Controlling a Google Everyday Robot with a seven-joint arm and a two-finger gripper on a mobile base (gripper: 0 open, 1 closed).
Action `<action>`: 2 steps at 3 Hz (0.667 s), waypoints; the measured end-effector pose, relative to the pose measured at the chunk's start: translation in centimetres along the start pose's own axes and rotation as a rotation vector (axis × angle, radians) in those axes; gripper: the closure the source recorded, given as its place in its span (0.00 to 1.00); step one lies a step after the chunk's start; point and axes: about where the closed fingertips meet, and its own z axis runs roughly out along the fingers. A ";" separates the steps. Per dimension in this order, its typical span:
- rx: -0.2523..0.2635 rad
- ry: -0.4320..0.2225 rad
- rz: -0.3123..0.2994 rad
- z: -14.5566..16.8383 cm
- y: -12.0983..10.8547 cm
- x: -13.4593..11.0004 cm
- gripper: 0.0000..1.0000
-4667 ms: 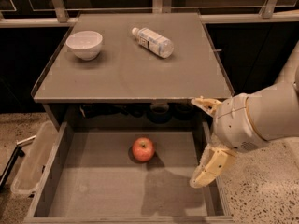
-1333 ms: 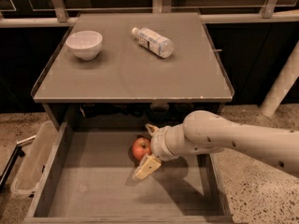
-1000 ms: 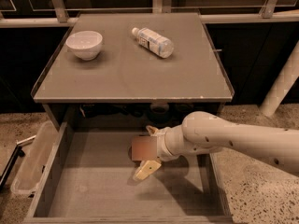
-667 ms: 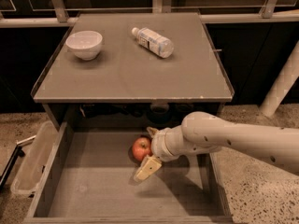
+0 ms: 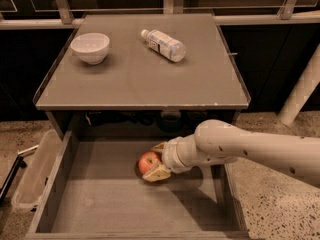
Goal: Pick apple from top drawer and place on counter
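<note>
White arm (image 5: 260, 151) enters from 4 o'clock and reaches toward 9 o'clock. Its gripper (image 5: 156, 160) sits just below centre, tan fingers (image 5: 157, 174) closing around an apple (image 5: 146, 162).

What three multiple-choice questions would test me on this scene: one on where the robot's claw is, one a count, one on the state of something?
1. Where is the gripper?
A. raised high above everything
B. down in the top drawer, closing around the apple
C. on the floor outside

2. How many things rest on the counter?
A. none
B. two
C. four

3. How is the plastic bottle placed?
A. lying on its side
B. standing upright
C. held in the air

Answers:
1 B: the gripper reaches into the open drawer with a finger on each side of the apple.
2 B: only the white bowl and the plastic bottle are on the counter.
3 A: the bottle lies flat on the counter, with its cap pointing toward the back left.
</note>
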 end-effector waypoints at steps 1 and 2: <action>0.000 0.000 0.000 0.0 0.0 0.0 0.64; 0.000 0.000 0.000 0.0 0.0 0.0 0.89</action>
